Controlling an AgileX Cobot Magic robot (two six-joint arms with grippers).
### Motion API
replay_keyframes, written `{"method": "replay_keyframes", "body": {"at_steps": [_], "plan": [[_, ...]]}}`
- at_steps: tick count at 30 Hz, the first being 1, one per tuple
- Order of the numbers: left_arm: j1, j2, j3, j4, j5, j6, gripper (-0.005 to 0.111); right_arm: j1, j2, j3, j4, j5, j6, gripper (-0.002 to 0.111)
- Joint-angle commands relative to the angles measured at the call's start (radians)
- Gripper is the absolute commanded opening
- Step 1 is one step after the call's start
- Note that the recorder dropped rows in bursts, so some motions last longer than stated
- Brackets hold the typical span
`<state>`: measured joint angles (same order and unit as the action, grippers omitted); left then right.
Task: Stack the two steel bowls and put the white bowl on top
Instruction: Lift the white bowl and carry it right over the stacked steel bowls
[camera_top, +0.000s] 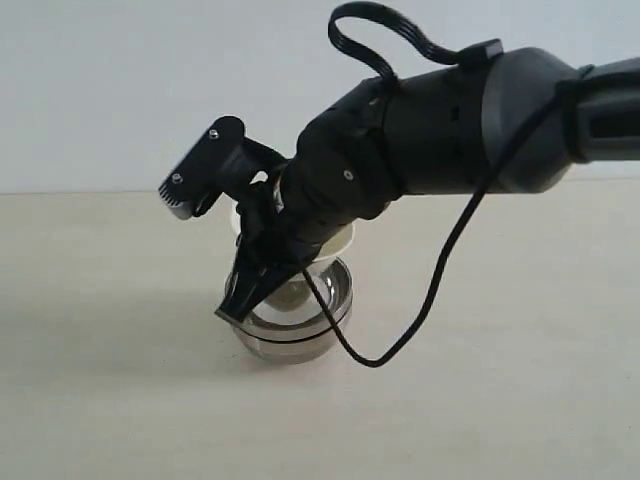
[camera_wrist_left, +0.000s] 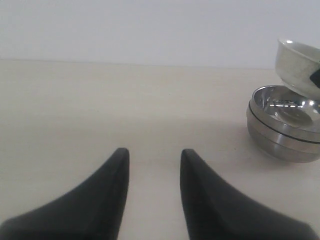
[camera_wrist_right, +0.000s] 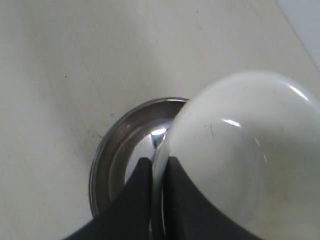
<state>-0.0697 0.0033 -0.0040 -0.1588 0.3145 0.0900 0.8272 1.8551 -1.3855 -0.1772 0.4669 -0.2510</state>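
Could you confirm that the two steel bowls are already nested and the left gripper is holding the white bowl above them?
Not quite: it is the right gripper that holds the white bowl above them, as the right wrist view shows; the left gripper is open and empty. The two steel bowls are indeed nested.

- Illumination was bright, soft and even in all three views; the counter (camera_top: 100, 400) and the back wall (camera_top: 120, 90) rendered pale, with low contrast.
- A faint, diffuse shadow lay on the counter beside the steel bowls (camera_top: 300, 335).
- Specular highlights appeared inside the steel bowls and on the white bowl (camera_wrist_right: 250, 150).
- The dark fingers (camera_wrist_left: 100, 210) in the left wrist view were underexposed, without surface detail.
- The right wrist view was soft at close range; edges near the lens were blurred.
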Motion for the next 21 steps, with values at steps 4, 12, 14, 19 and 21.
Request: {"method": "replay_keyframes", "body": {"at_steps": [4,12,14,19,21], "plan": [[0.003,-0.003,0.004,-0.001,0.001,0.005,0.032,-0.01,0.055,-0.003,0.018,0.045,0.02,0.0],[0.003,-0.003,0.004,-0.001,0.001,0.005,0.032,-0.01,0.091,-0.003,0.014,0.036,0.017,0.0],[0.003,-0.003,0.004,-0.001,0.001,0.005,0.032,-0.01,0.091,-0.003,0.016,0.033,0.021,0.0],[0.003,-0.003,0.004,-0.001,0.001,0.005,0.032,-0.01,0.091,-0.003,0.044,0.028,0.018,0.002],[0.003,-0.003,0.004,-0.001,0.001,0.005,0.032,-0.01,0.091,-0.003,0.048,0.028,0.018,0.01]]}}
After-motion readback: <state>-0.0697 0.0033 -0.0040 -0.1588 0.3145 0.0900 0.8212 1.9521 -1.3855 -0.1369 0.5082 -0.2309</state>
